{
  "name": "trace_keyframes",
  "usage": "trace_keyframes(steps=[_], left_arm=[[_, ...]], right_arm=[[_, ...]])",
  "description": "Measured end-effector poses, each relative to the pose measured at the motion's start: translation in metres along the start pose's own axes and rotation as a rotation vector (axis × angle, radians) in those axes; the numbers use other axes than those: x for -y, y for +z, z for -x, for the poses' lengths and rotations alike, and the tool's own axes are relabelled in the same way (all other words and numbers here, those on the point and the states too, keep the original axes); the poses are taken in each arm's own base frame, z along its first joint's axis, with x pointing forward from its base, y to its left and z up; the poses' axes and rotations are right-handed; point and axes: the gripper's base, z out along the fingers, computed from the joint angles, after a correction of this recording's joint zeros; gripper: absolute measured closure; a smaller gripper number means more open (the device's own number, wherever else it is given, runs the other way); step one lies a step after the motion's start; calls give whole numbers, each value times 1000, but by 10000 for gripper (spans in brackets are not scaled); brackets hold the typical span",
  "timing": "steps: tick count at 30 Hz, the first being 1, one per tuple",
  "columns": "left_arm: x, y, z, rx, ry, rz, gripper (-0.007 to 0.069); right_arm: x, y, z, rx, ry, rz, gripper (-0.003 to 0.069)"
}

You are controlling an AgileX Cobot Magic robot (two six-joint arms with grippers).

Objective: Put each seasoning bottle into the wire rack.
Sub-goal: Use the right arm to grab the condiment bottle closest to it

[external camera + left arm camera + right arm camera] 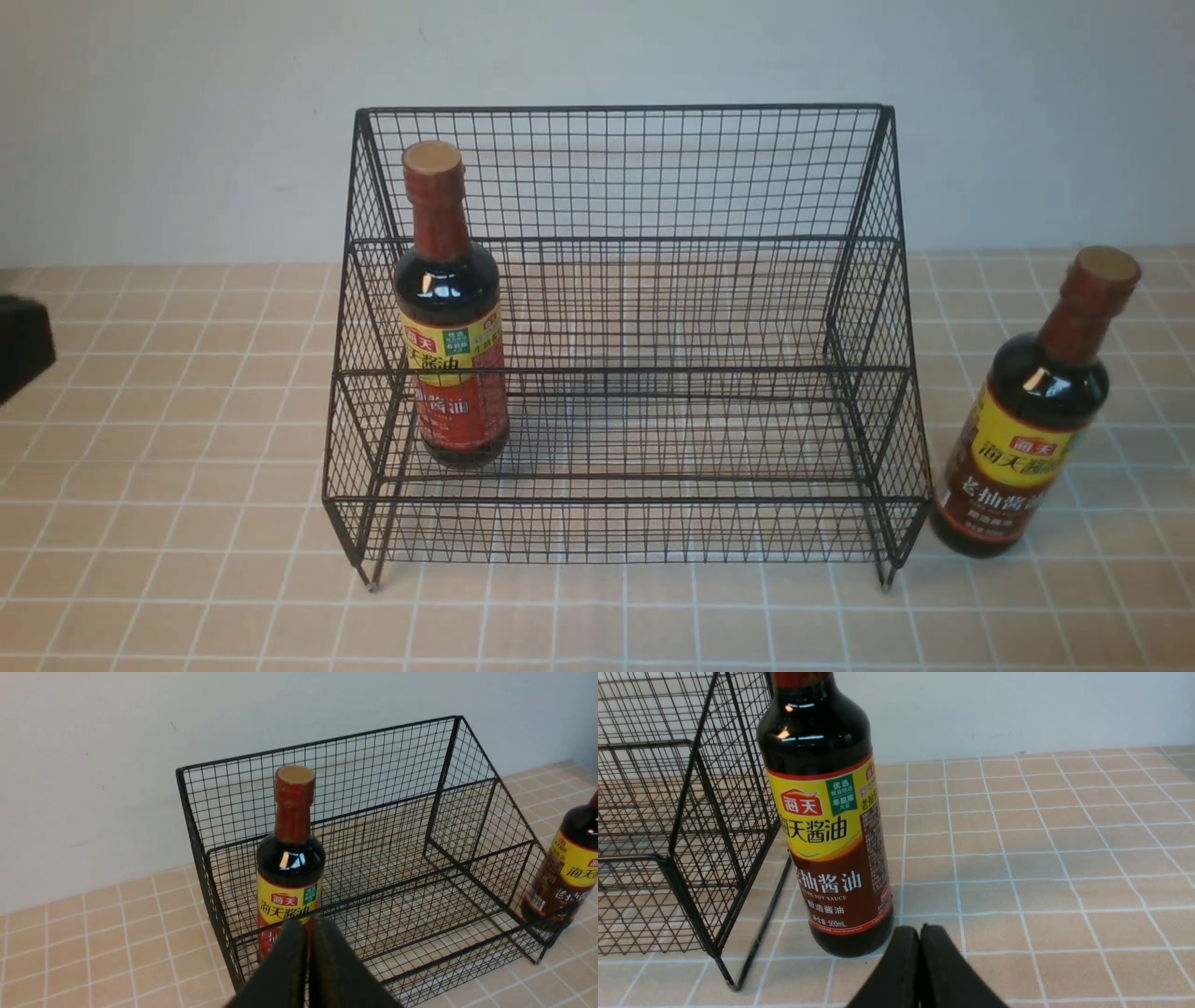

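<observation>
One seasoning bottle, a dark-brown sauce bottle with a tan cap and a yellow-and-red label [453, 308], was seen standing upright inside the large black wire-mesh rack [616, 107], on a lower tier close to its left side. That half of the task was judged done. The second dark-brown sauce bottle, labelled yellow and dark brown [1027, 420], was found outside, upright on the tan tiled surface [187, 560], just beside the rack's right side, not yet placed. The left tool [308, 926] was shown with its jaws pressed together and nothing between them, pointed at the racked bottle but apart from it. The right tool [920, 933] was likewise closed and empty, well short of the outside bottle and not touching it. Opening that tool was judged necessary before any grasp.
</observation>
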Motion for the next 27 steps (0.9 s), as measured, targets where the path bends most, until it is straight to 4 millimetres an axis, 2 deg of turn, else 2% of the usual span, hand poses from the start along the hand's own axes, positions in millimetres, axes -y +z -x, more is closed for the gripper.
trace_keyframes(steps=[2, 3, 4, 10, 12, 17, 27], left_arm=[[-4, -1, -25, 5, -11, 47, 631], [-4, -3, -25, 12, -12, 51, 631], [-8, -1, -51, 28, -24, 99, 631], [-17, 6, -130, 76, -58, 252, 631], [-20, 13, -165, 63, -71, 299, 631], [-22, 24, -210, -13, -89, 328, 631], [-23, 25, -214, -30, -93, 330, 631]], right_arm=[[0, 0, 0, 0, 0, 0, 673], [0, 0, 0, 0, 0, 0, 673], [0, 0, 0, 0, 0, 0, 673], [0, 0, 0, 0, -1, 0, 673], [0, 0, 0, 0, -1, 0, 673], [0, 0, 0, 0, -1, 0, 673], [0, 0, 0, 0, -1, 0, 673]])
